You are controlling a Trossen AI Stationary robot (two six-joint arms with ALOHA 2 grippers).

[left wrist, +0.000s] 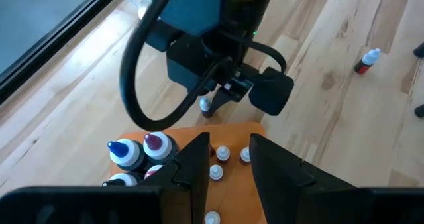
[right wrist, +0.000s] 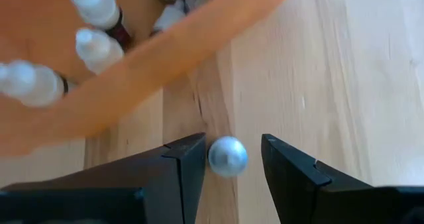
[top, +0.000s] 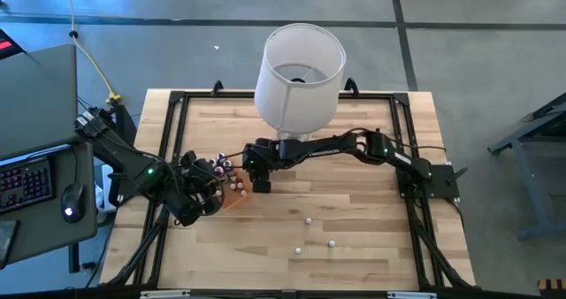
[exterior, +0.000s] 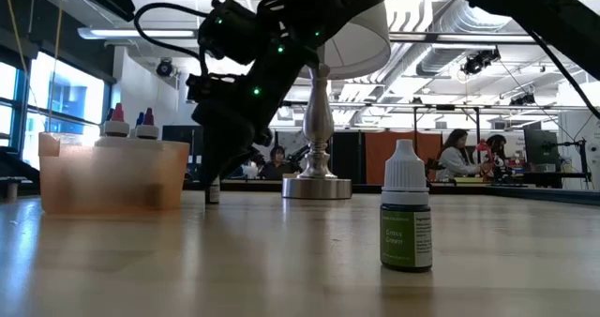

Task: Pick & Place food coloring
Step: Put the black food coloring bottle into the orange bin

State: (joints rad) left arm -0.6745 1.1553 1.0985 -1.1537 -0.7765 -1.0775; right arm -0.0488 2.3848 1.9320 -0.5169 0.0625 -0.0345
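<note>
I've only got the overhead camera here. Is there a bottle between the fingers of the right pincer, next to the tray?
Observer: Yes. The right wrist view shows one bottle standing inside the open right pincer, on the table just outside the orange tray.
Operator: Gripped yet?
Observer: Not yet. A gap shows on one side of its top.
Operator: And the left pincer?
Observer: The left pincer is open above the bottles standing in the tray.
</note>
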